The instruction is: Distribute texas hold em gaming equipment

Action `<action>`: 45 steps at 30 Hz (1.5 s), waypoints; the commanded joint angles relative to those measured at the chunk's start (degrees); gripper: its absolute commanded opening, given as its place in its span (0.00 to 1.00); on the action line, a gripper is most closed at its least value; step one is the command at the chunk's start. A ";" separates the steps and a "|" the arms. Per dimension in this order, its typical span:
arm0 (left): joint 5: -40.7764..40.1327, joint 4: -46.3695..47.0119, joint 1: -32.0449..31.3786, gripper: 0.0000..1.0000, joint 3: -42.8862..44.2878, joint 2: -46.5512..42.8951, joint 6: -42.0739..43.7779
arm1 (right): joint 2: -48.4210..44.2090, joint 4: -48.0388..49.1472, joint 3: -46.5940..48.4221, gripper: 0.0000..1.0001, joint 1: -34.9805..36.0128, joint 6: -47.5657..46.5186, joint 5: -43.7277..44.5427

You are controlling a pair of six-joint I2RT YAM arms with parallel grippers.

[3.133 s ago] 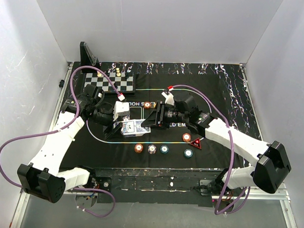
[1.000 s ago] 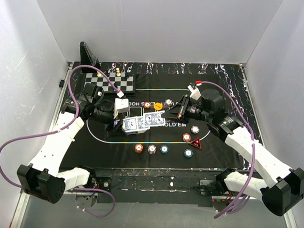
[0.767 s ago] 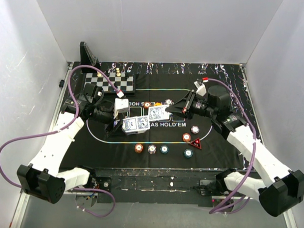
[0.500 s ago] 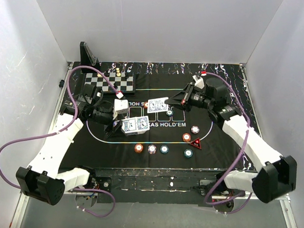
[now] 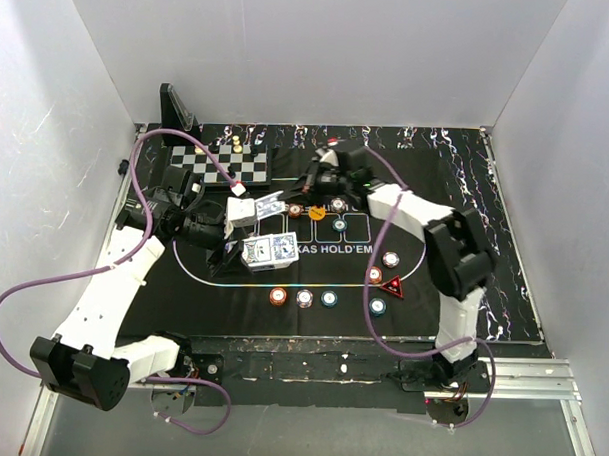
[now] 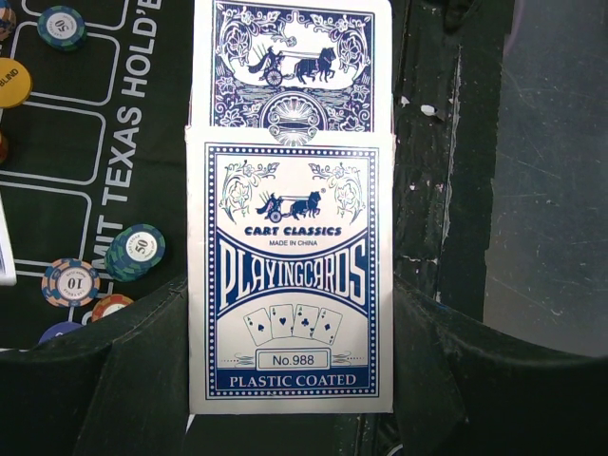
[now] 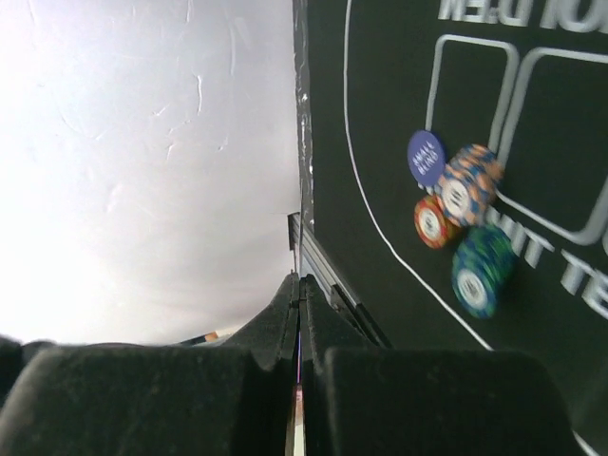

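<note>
My left gripper (image 5: 246, 249) is shut on the blue-and-white playing-card box (image 5: 272, 250), held above the mat; in the left wrist view the box (image 6: 290, 275) fills the space between my fingers (image 6: 142, 356), with a blue-backed card (image 6: 290, 66) sticking out of its top. My right gripper (image 5: 294, 195) is shut on a single blue-backed card (image 5: 268, 205), held beside the chessboard's near right corner; the right wrist view shows only the card's thin edge (image 7: 299, 399) between closed pads. Chips (image 5: 304, 298) lie in a row near the front, and a red triangular marker (image 5: 393, 286) at right.
The chessboard (image 5: 222, 165) with pieces stands at the back left. A yellow disc (image 5: 316, 213) and chips (image 5: 340, 225) lie mid-mat. A blue disc (image 7: 426, 157) and three chips (image 7: 480, 271) show in the right wrist view. White walls enclose the table.
My right arm has swung left and toward the back, carrying the single card from mid-mat to beside the chessboard. My left gripper has held the card box almost still.
</note>
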 commanded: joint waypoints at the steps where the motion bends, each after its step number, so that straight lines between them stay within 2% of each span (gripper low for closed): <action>1: 2.00 -1.18 0.32 0.45 2.38 -2.21 0.03 | 11.25 5.81 13.30 0.01 6.98 2.38 -2.75; 6: 2.18 -1.00 0.58 0.45 2.47 -2.30 -0.59 | 22.51 -2.42 27.37 0.01 12.61 -0.06 -1.36; 18: 3.23 -0.65 0.67 0.45 3.18 -2.56 -1.64 | 32.81 -12.28 36.53 0.02 16.04 -3.15 3.92; 23: 2.88 -1.09 0.58 0.45 2.48 -2.91 -1.11 | 32.02 -15.28 36.45 0.35 16.04 -5.52 6.03; 27: 2.44 -1.27 0.67 0.46 1.68 -3.44 -0.94 | 30.00 -12.74 34.78 0.46 15.43 -4.82 4.29; 33: 1.65 -2.49 0.76 0.46 1.33 -3.71 0.11 | 24.03 -15.27 34.69 0.61 12.97 -7.45 4.89; 37: 1.39 -2.67 0.76 0.46 0.80 -3.36 0.56 | 16.49 -18.35 31.89 0.81 9.72 -10.70 6.12; 45: 0.95 -0.04 0.76 0.46 -0.60 -2.48 0.47 | -5.39 -26.43 17.48 0.87 4.62 -18.78 8.93</action>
